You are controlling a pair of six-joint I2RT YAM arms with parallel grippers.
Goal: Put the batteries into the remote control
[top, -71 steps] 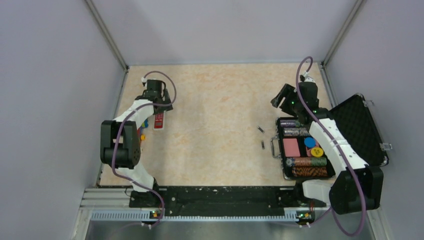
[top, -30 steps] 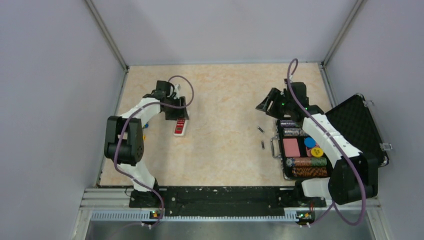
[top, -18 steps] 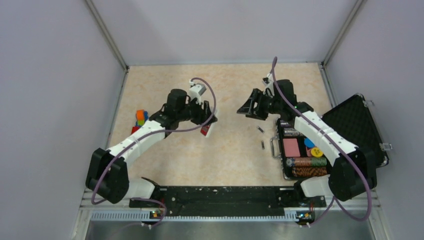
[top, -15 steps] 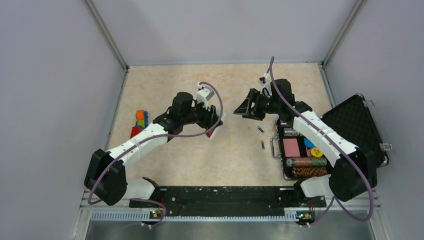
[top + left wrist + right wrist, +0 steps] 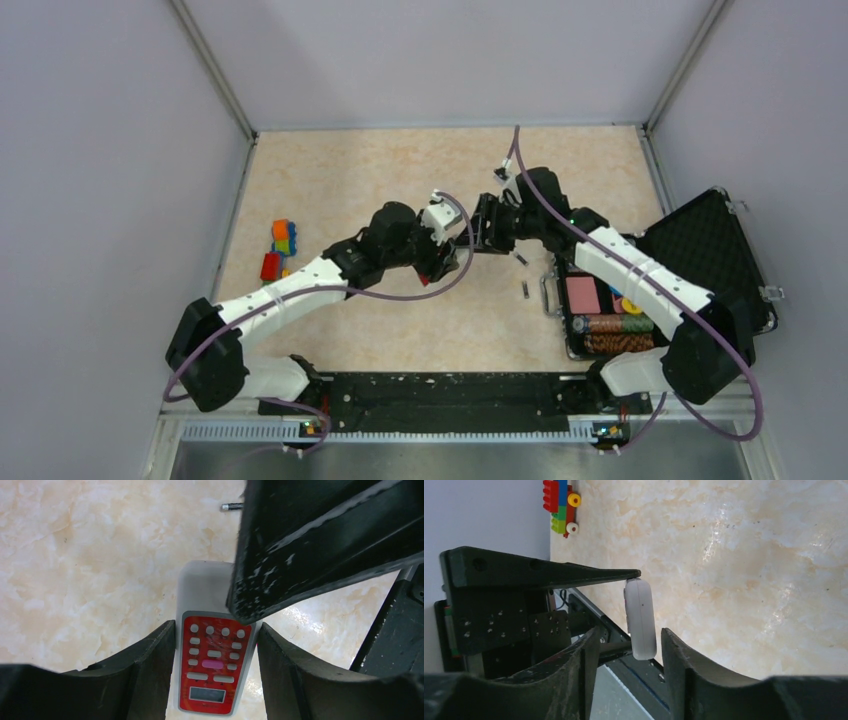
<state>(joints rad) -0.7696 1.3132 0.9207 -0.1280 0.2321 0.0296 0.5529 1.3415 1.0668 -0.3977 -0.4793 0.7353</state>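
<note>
My left gripper [image 5: 440, 258] is shut on the remote control [image 5: 214, 670], a slim white bar held above the table's middle. In the left wrist view its red button panel faces the camera between my fingers [image 5: 150, 665]. My right gripper [image 5: 480, 228] is open right beside it. In the right wrist view the remote control [image 5: 640, 622] shows edge-on, its end between my open right fingers [image 5: 684, 665], with gaps on both sides. Two batteries [image 5: 521, 259] [image 5: 526, 290] lie on the table right of the grippers. One battery [image 5: 231, 506] shows in the left wrist view.
An open black case [image 5: 712, 262] at the right holds striped chip rolls [image 5: 612, 323] and a pink card deck [image 5: 582, 294]. Coloured toy bricks [image 5: 280, 240] lie at the left, also in the right wrist view [image 5: 560, 505]. Walls close in both sides.
My left arm has carried the remote from the far left to the table's middle. My right gripper has moved left from the case to meet it and now straddles its end.
</note>
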